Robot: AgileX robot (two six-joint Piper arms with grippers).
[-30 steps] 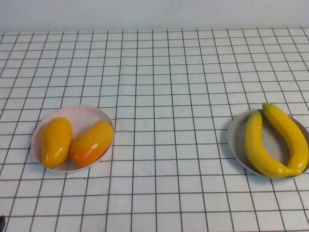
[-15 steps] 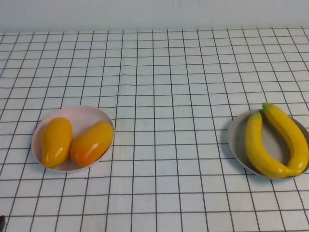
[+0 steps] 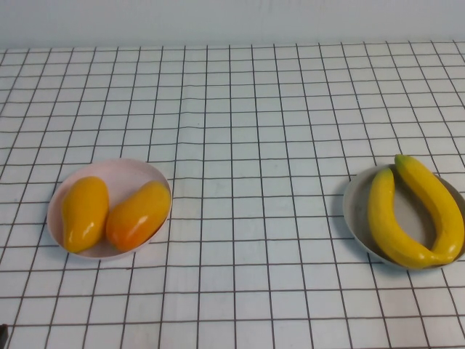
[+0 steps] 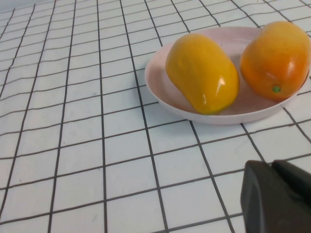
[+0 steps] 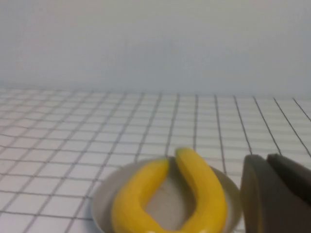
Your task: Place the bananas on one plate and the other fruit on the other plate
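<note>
Shut: left gripper (image 4: 277, 196), right gripper (image 5: 274, 194)

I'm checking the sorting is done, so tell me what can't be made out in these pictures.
- Left gripper: shut, beside the pink plate; cut off by the left wrist view's edge.
- Right gripper: shut, near the grey-blue plate; cropped in the right wrist view.
- Bananas: lower ends cut off and blurred there.
- Grey-blue plate: far-right rim cropped in the high view.

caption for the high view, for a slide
Bananas on grey-blue plate, mangoes on pink plate; both grippers out of view.
</note>
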